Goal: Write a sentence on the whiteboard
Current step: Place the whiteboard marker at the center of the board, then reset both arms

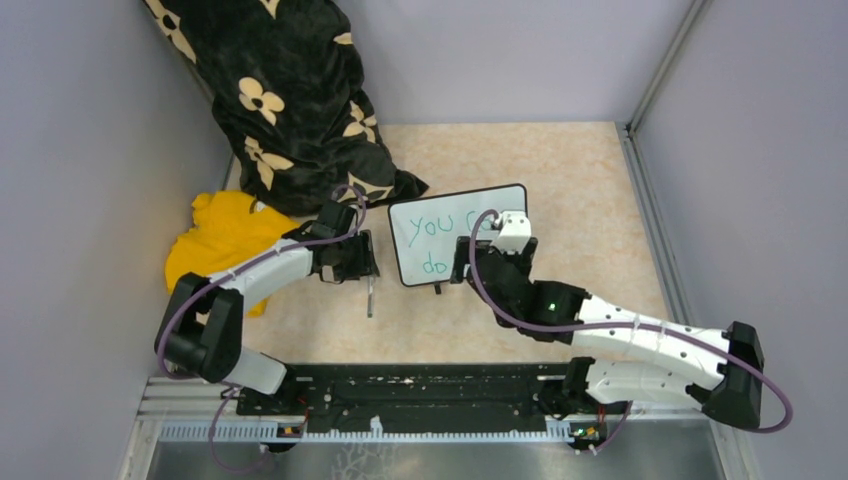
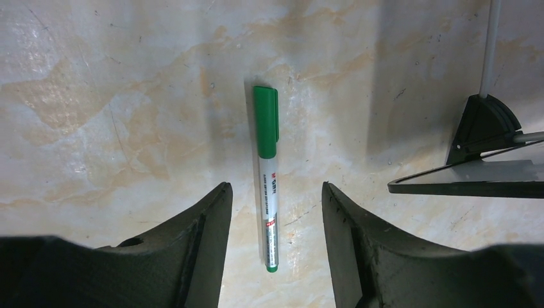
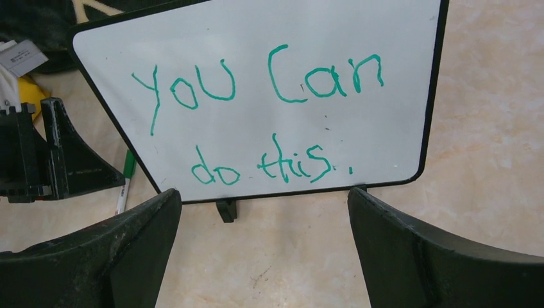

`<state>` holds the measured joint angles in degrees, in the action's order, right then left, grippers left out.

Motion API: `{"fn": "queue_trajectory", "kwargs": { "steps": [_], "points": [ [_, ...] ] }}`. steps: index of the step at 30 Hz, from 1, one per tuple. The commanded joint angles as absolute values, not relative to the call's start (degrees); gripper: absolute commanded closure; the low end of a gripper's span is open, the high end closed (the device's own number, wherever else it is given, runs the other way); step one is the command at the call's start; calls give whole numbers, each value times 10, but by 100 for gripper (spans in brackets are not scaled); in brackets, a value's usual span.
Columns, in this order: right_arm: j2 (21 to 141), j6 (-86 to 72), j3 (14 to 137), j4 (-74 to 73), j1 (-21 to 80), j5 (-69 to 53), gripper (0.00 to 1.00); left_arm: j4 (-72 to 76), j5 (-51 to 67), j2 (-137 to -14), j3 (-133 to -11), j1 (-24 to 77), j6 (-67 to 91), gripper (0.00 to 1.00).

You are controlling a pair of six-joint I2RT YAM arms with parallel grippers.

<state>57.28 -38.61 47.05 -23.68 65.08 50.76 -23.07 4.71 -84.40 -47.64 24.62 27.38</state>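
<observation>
1. The table (image 1: 590,200) is tan and marbled, with grey walls (image 1: 80,150) around it.
2. The whiteboard (image 3: 398,58) stands near the middle, with the sentence (image 3: 272,74) in green on it.
3. The left gripper (image 2: 276,187) is open over a green marker (image 2: 269,160) lying flat on the table.
4. The right gripper (image 3: 263,192) is wide open before the whiteboard, holding nothing.
5. A black flowery cloth (image 1: 290,90) and a yellow cloth (image 1: 225,235) lie at the back left.
</observation>
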Motion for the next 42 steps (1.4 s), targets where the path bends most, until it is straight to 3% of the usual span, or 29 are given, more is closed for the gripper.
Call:
{"fn": "queue_trajectory", "kwargs": {
  "steps": [1, 4, 11, 17, 26, 32, 38, 40, 42],
  "points": [
    [530, -356, 461, -176, 648, 538, 1, -226, 37, -822, -469, 243, 278, 40],
    [500, -305, 429, -118, 647, 524, 1, -223, 28, -802, -464, 243, 280, 39],
    [510, -253, 460, -147, 634, 488, 1, -207, 24, -753, -449, 243, 267, 38],
    [477, -228, 438, -121, 633, 472, 1, -212, 65, -783, -437, 244, 302, 44],
    [444, -209, 443, -131, 633, 453, 2, -205, 33, -750, -432, 245, 328, 47],
    [446, -190, 480, -157, 633, 485, 2, -205, -33, -642, -470, 245, 262, 43],
    [484, -168, 536, -165, 632, 519, 2, -157, -20, -587, -527, 245, 194, 39],
    [502, -167, 555, -169, 631, 534, 2, -131, -11, -580, -528, 246, 178, 36],
    [523, -170, 574, -170, 619, 532, 2, -111, -22, -580, -530, 248, 178, 27]
  ]
}}
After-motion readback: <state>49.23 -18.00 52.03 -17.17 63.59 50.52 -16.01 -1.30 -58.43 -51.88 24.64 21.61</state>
